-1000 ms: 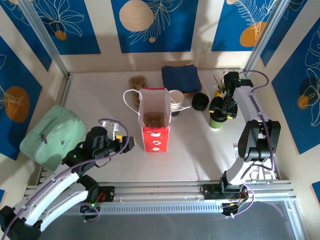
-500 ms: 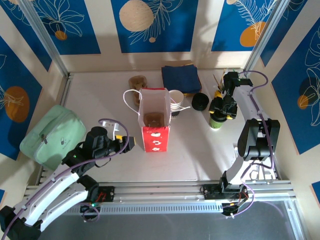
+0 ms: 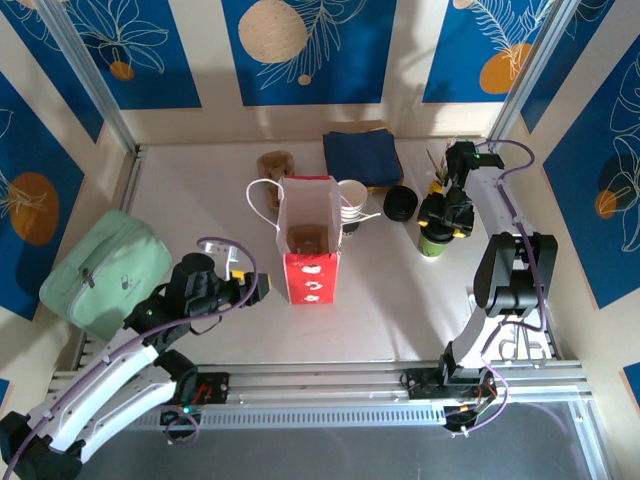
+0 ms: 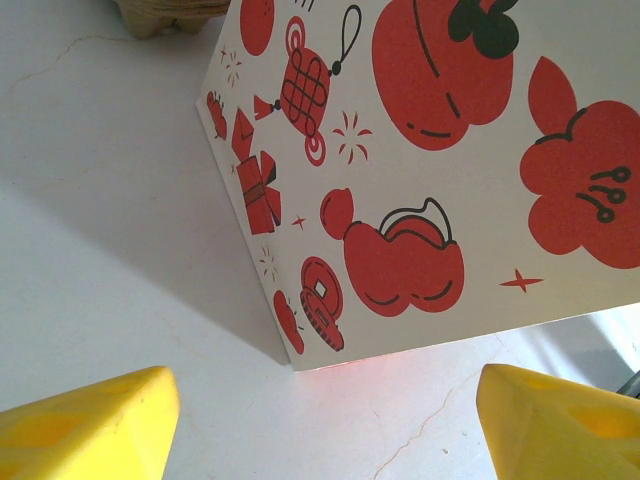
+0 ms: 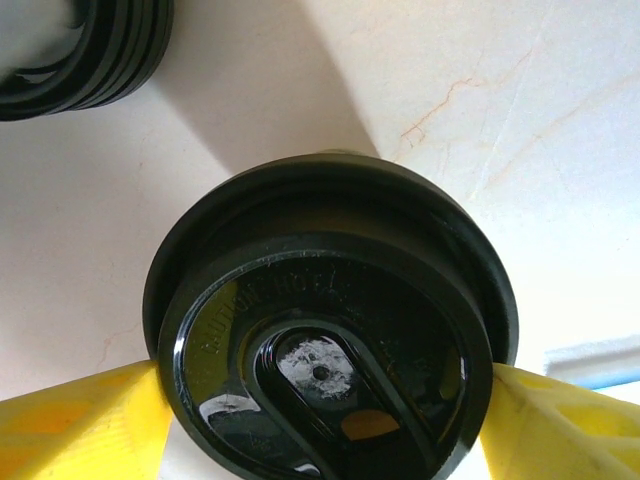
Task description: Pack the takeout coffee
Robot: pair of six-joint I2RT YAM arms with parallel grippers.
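Note:
The takeout coffee [image 3: 432, 246], a greenish cup, stands at the right of the table with a black lid [image 5: 320, 330] on top. My right gripper [image 3: 441, 214] is directly above it. In the right wrist view the right gripper [image 5: 325, 425] has a yellow finger against each side of the lid's rim, closed on it. My left gripper [image 3: 262, 288] is open just left of the red-and-white paper bag [image 3: 308, 240]. The left wrist view has the left gripper [image 4: 325, 425] well above bare table, facing the bag's printed corner [image 4: 300, 340] with nothing between the fingers.
A stack of white cups [image 3: 351, 200] stands just to the right of the bag, with a stack of black lids [image 3: 399, 204] beside it. Navy napkins [image 3: 362, 157] and a brown item [image 3: 275, 163] lie at the back. A green pouch [image 3: 105, 270] is at the left edge.

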